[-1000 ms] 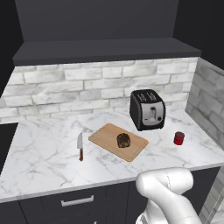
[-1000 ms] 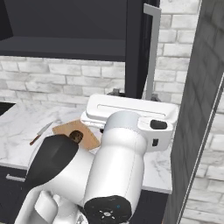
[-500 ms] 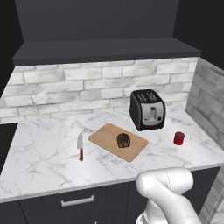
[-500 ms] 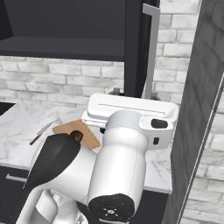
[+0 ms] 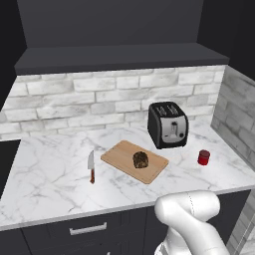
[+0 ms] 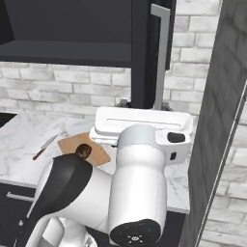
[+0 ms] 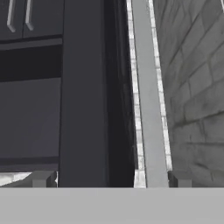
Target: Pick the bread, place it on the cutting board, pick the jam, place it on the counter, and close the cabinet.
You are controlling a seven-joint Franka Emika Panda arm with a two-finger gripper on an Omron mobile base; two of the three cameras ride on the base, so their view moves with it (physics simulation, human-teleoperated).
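Now, bread (image 5: 140, 159) on board (image 5: 119, 155) and jam (image 5: 203, 157) near the counter's (image 5: 45, 169) right edge, the wide gripper (image 7: 109, 178) must push the cabinet (image 6: 144, 53) door shut.

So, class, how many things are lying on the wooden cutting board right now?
1: the bread sits near the middle of the cutting board. The knife lies beside it on the counter, not on it.

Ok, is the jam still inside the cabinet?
No, in the left base view the jam stands on the counter, to the right of the toaster and apart from it.
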